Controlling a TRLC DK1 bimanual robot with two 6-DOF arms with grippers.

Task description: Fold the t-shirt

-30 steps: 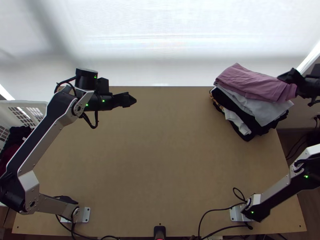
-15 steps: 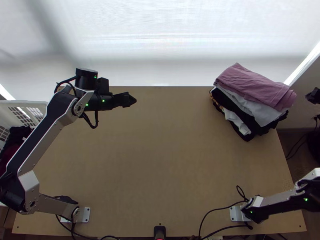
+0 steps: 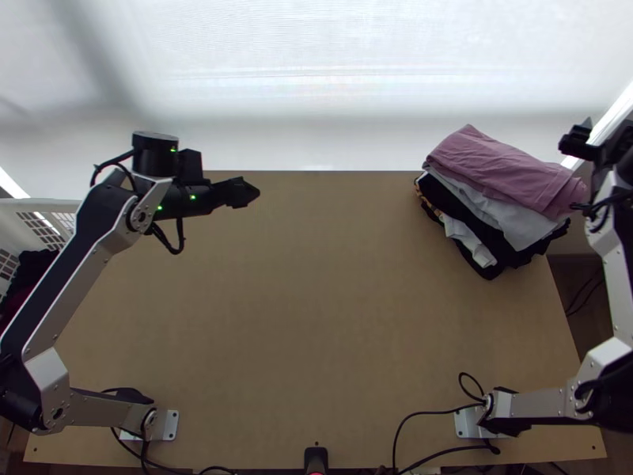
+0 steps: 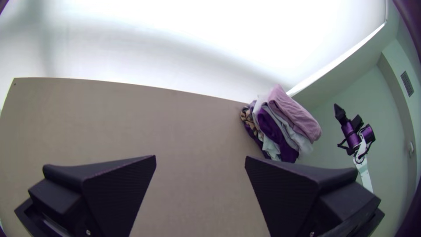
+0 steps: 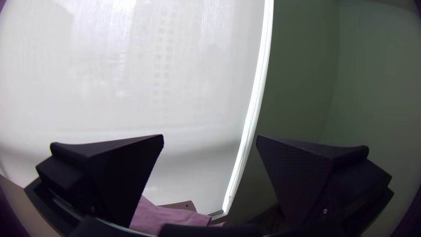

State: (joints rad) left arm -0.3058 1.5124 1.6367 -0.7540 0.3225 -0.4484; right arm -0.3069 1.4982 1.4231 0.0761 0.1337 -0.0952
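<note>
At the left, a white basket (image 3: 38,215) holding dark clothes (image 3: 33,265) stands beside the worktop (image 3: 316,317). The left hand (image 3: 257,192), spread and holding nothing, hangs over the worktop's far left part. At the far right corner lies a pile of clothes (image 3: 479,257), topped by a pink garment (image 3: 506,168), folded into a long bundle; whether it is the t-shirt, I cannot tell. Past it, the right hand (image 3: 584,133) is raised, also spread and empty.

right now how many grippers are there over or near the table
2: the left gripper, open, above the table's far left part, and the right gripper, also open, to the right of the clothes pile.
</note>
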